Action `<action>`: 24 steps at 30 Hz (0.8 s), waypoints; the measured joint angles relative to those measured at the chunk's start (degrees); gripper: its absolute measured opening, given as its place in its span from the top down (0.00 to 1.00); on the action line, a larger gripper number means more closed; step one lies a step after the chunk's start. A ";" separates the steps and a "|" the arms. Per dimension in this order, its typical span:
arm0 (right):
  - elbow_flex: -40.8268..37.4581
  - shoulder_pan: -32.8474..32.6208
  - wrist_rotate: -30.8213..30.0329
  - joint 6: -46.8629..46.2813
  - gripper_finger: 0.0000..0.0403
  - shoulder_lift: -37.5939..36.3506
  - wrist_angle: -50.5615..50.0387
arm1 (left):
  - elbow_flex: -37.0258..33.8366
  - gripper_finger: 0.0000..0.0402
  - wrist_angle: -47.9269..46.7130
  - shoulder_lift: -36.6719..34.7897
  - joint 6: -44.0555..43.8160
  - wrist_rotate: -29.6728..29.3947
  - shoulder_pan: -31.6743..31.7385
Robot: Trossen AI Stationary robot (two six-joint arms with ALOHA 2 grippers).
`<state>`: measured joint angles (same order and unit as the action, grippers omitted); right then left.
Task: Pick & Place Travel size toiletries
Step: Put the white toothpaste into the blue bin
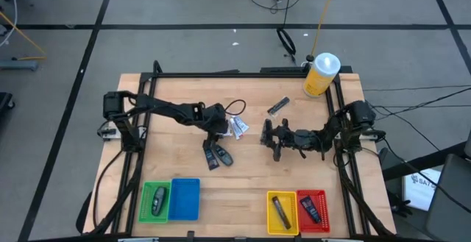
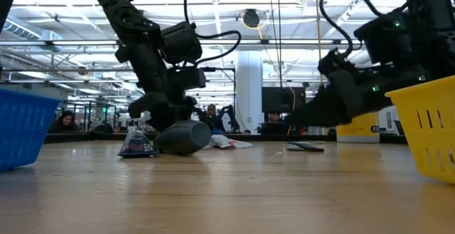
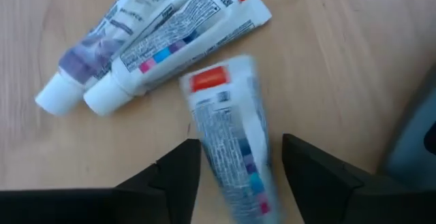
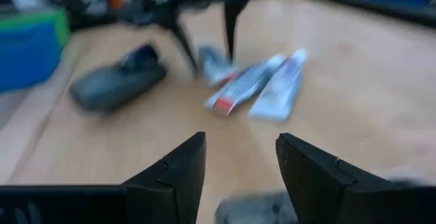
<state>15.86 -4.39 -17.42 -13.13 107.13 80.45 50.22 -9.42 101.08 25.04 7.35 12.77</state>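
Note:
My left gripper [image 1: 218, 124] [image 3: 240, 173] is open, low over the table's middle, with one white-and-blue tube [image 3: 228, 132] lying between its fingers. Two more white tubes [image 3: 146, 37] [image 1: 238, 128] lie side by side just beyond it. A dark grey oval bottle and a dark flat tube lie on the wood nearer the front. A slim dark tube [image 1: 278, 107] lies farther back. My right gripper [image 1: 271, 140] [image 4: 238, 163] is open, right of the tubes and pointing at them; a blurred grey shape [image 4: 255, 210] shows under its fingers.
Along the near edge stand a green bin [image 1: 154, 201] holding a dark bottle, a blue bin [image 1: 185, 199], a yellow bin [image 1: 282, 211] holding a dark stick and a red bin [image 1: 313, 209] holding a dark tube. A large yellow bottle [image 1: 320, 74] stands at the far right corner.

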 joint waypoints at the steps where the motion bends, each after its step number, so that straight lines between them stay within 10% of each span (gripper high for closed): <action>1: 0.00 -0.18 0.95 0.22 0.58 0.70 -0.24 | 0.00 0.53 -0.13 0.00 -0.89 0.06 0.11; 17: 0.41 -0.23 1.09 0.29 0.58 2.21 2.89 | 1.41 0.97 -11.03 -10.25 -21.21 -7.00 -3.40; 24: 0.40 -0.23 1.07 0.37 0.58 2.21 3.35 | 10.17 0.94 -26.26 -22.17 -51.56 -0.25 -8.96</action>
<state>16.26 -4.62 -16.35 -12.76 109.34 83.80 60.38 -35.68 78.90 -26.52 7.10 3.81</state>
